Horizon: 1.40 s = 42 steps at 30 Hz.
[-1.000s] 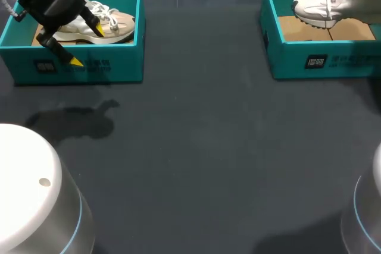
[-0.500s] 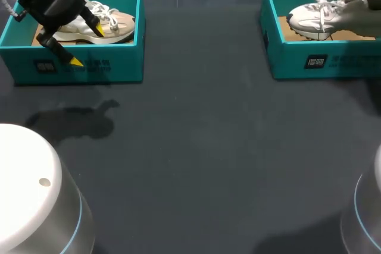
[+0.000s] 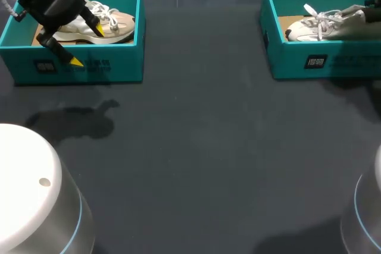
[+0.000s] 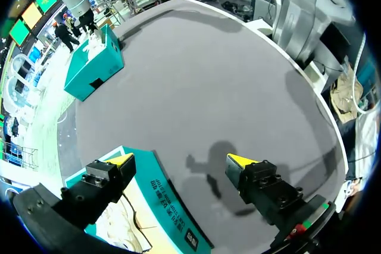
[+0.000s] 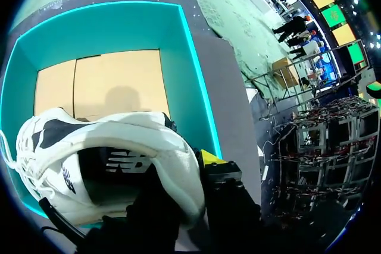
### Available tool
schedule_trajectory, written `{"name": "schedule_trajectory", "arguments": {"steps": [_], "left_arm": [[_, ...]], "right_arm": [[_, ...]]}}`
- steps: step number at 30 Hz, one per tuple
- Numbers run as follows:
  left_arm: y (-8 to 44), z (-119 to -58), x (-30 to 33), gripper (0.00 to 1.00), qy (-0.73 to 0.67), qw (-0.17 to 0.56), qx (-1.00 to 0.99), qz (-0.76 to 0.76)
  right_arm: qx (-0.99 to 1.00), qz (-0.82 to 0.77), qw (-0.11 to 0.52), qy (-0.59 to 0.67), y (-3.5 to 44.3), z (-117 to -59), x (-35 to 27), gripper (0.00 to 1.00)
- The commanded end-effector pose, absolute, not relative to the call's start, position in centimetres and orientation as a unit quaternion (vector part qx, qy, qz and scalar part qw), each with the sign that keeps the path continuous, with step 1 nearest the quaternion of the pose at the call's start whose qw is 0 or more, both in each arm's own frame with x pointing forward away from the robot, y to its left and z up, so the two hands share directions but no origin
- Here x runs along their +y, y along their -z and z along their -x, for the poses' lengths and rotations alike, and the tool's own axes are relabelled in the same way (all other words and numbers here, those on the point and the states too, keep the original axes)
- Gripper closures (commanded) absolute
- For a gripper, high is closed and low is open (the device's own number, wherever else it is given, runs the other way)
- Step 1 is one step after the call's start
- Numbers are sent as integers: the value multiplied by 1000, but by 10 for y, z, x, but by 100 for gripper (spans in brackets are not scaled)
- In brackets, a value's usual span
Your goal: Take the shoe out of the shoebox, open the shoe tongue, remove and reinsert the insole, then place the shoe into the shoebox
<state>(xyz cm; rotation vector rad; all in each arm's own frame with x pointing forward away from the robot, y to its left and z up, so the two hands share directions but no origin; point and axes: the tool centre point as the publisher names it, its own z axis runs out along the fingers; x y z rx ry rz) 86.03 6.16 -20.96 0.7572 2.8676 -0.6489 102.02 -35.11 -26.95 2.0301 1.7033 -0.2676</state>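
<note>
— Our left fingers [image 3: 75, 61] stand wide apart over the front wall of the left box [image 3: 89, 69]. One yellow tip is above the tan shoe [image 3: 116, 25] inside, and the other is out over the counter [image 3: 196, 147]. Nothing is between them.

— And our right fingers [image 5: 209, 159]?

— They hold the white shoe [image 5: 119, 141] by its heel wall. One yellow tip is outside it, and the other finger shows only as a dark shape inside the shoe.

— What differs from a second ago?

— The white shoe has come down. A second ago it hung above the rim of the right box [image 3: 315, 60] with its sole showing. Now it lies low inside, toe toward the left box, with the sole behind the front wall. Our left arm has not shifted.

— What can't we make out?

— From above, the shoe's heel and our right fingers run off the edge of the view. From the right wrist we cannot tell whether the sole touches the floor of the box. From the left wrist only a strip of the tan shoe shows under one finger, and the right box is small and far across the counter.
</note>
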Motion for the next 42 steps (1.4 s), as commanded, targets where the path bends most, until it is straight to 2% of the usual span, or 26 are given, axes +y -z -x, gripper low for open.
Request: {"name": "schedule_trajectory", "arguments": {"steps": [1, 15, 40, 42], "left_arm": [[209, -860, 62, 0, 213, 53, 943, -250], [209, -860, 62, 0, 213, 53, 943, -250], [209, -860, 62, 0, 213, 53, 943, -250], [209, -860, 62, 0, 213, 53, 943, -250]], "right_arm": [[621, -740, 238, 96, 267, -1018, -351, 100], [623, -744, 219, 98, 310, -1009, -349, 100], [650, -733, 173, 100, 351, -1021, -341, 100], [651, -733, 169, 100, 354, -1021, -341, 83]]}}
